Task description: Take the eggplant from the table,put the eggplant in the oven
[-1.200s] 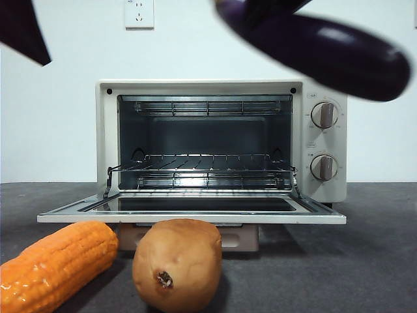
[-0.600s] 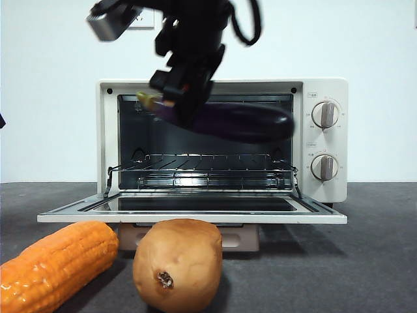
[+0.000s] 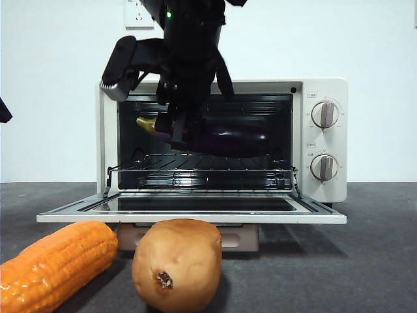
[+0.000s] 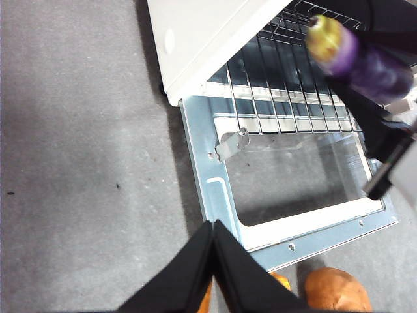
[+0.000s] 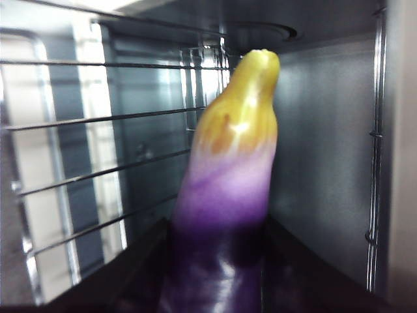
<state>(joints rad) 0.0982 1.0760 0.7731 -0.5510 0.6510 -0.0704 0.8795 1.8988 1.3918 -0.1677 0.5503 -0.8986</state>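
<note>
My right gripper (image 3: 177, 134), clamped on the eggplant (image 3: 225, 138), hovers inside the oven (image 3: 326, 91); next, lower it onto the rack (image 3: 202, 163) and let go.

Open above the wire rack (image 3: 202, 168) inside the cream-white toaster oven (image 3: 329, 140); in front of the open mouth: lowered glass door (image 3: 195, 207), tan potato (image 3: 177, 263), orange corn cob (image 3: 55, 264).

The place looked like a robot test bench staged as a kitchen, not a real home. A cream-white toaster oven (image 3: 221, 140) stood with its door down on a bare dark grey worktop (image 3: 378, 261) against a plain white wall with one power socket (image 3: 139, 13). A corn cob (image 3: 55, 264) and a potato (image 3: 177, 263) lay loose in front, and a black robot arm (image 3: 189, 59) with a wrist camera reached in from above.
</note>
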